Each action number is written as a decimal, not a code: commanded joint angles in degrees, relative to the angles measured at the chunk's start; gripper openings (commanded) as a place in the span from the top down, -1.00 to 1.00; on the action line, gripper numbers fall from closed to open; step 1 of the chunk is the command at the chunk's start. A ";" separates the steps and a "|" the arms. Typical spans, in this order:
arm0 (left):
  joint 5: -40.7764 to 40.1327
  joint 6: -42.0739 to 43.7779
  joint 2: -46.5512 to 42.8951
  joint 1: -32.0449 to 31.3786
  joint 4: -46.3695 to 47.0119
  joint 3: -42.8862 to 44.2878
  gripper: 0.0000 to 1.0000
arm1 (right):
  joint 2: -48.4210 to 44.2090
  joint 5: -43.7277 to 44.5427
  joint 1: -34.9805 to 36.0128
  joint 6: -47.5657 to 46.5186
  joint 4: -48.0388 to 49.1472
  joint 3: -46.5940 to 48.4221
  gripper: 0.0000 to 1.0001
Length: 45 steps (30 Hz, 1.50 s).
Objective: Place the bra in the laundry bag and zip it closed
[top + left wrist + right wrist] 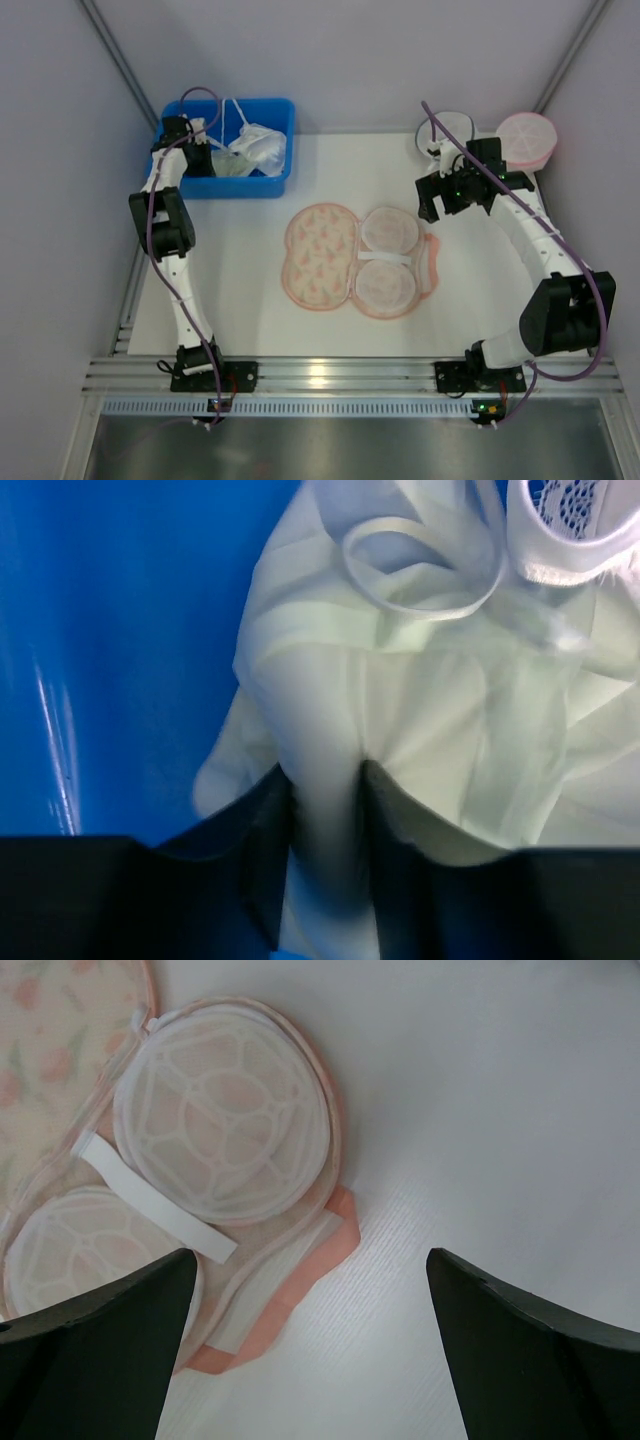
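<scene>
The bra point(400, 710) lies in a blue bin point(270, 185) to the far left of the bag point(320, 255), well apart from it. The left tool point(325, 780) is down in that bin, its jaws narrow and pinched on a raised fold of the bra's pale cloth. A white bra point(580, 520) with lace and a looped strap lies against the bra on its far side. Whether the strap is caught in the grip cannot be told.

The bag lies open and flat on the bench point(230, 290). Its floral half is on the side toward the bin and its mesh half point(225, 1125) is on the side away from it. Each half is a figure-eight whose long axis runs from the near edge of the bench to the far edge, with the hinge line along the same way.

As I judge it, the carry goes from the bin toward the near right, across the floral half if the mesh half is the target. The bra's two cups will have to end up one nearer and one farther, matching that axis.

The right tool point(310, 1255) hangs just off the bag's right rim with its jaws wide and nothing in them. It is the nearer arm to the bag, and looks well placed to steady the rim or work the zip. The left arm alone reaches the bra.
</scene>
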 commanded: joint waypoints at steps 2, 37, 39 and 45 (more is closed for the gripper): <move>2.22 -0.42 -2.30 0.34 -0.06 2.57 0.63 | -2.42 -0.50 -1.07 0.10 -1.03 1.10 -0.99; 51.25 -30.03 -48.35 -12.31 36.21 -25.00 1.00 | -12.09 -27.73 -1.77 8.50 8.00 16.56 -0.99; 52.84 -34.76 -50.37 -16.95 42.46 -30.62 1.00 | -12.09 -28.97 -1.77 10.72 10.56 17.01 -0.94; 58.12 -54.23 -51.17 -26.54 61.73 -40.03 1.00 | -18.75 -28.45 -0.20 -5.47 13.11 14.03 -0.95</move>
